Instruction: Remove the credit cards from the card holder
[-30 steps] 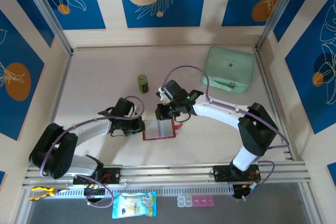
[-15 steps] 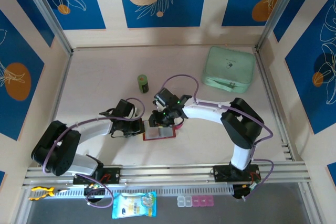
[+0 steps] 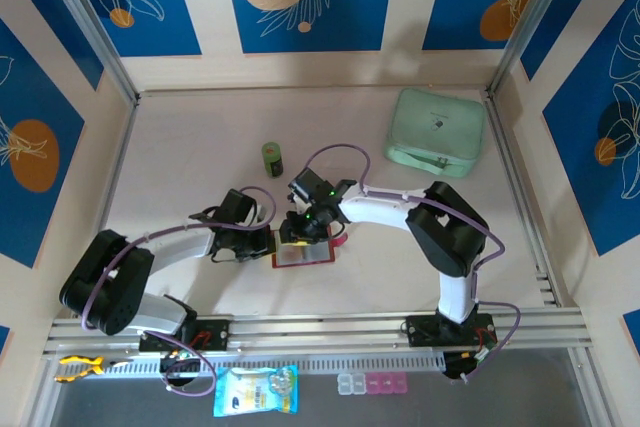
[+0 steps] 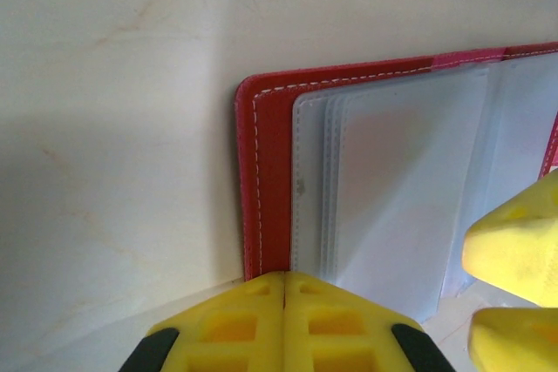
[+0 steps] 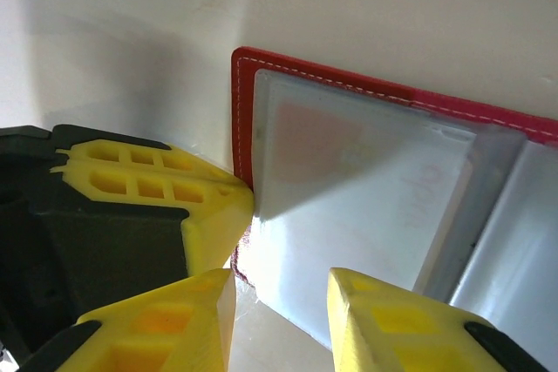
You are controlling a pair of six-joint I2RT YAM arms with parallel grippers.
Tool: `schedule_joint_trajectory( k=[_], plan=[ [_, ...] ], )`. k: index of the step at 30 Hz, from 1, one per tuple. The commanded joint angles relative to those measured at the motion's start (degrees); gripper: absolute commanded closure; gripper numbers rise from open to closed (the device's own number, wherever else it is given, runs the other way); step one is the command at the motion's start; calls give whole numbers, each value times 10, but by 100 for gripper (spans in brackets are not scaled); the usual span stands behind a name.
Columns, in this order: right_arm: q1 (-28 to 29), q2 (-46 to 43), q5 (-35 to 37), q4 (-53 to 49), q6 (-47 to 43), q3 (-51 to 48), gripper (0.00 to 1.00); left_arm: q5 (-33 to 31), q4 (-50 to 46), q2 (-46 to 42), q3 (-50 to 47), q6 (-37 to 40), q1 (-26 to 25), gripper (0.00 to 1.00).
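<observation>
One card holder (image 3: 303, 255) lies open on the bench (image 3: 190, 157), just below the middle of the overhead view, red cover down and clear sleeves (image 4: 392, 189) facing up. In the left wrist view at least three sleeve edges stack near the cover's stitched left border. In the right wrist view a faint reddish patch shows through the top sleeve; whether that is one of the credit cards I cannot tell. One red closure tab (image 3: 338, 240) pokes out at the holder's upper right corner.

Two tools meet at the holder. The left tool (image 4: 283, 289) has its fingers pressed together, the tips on the holder's left edge; whether the cover is caught between them I cannot tell. The right tool (image 5: 281, 289) stands over the holder's upper left part, its two yellow fingers spread with a gap between them and nothing gripped, the top sleeve lying beneath that gap.

Farther off, one small dark green jar (image 3: 272, 158) stands above the holder. One mint-green pouch (image 3: 435, 132) sits at the upper right. Along the bottom edge lie one yellow object (image 3: 78, 367), one light-blue and white packet (image 3: 256, 390) and one pill strip (image 3: 372, 383).
</observation>
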Motion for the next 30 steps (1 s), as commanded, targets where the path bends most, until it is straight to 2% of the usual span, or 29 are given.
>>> schedule_joint_trajectory(
  k=[1, 7, 15, 30],
  plan=[
    [2, 15, -14, -24, 0, 19, 66, -12, -7, 11, -3, 14, 4, 98],
    [2, 33, -3, -57, -3, 35, 66, -11, -6, 13, -3, 14, 5, 98],
    [-5, 16, 20, -76, -4, 22, 66, -12, -7, 14, -4, 13, 5, 98],
    [-28, -11, 3, -46, -8, -27, 66, -11, -19, 0, 6, 14, 5, 97]
  ],
)
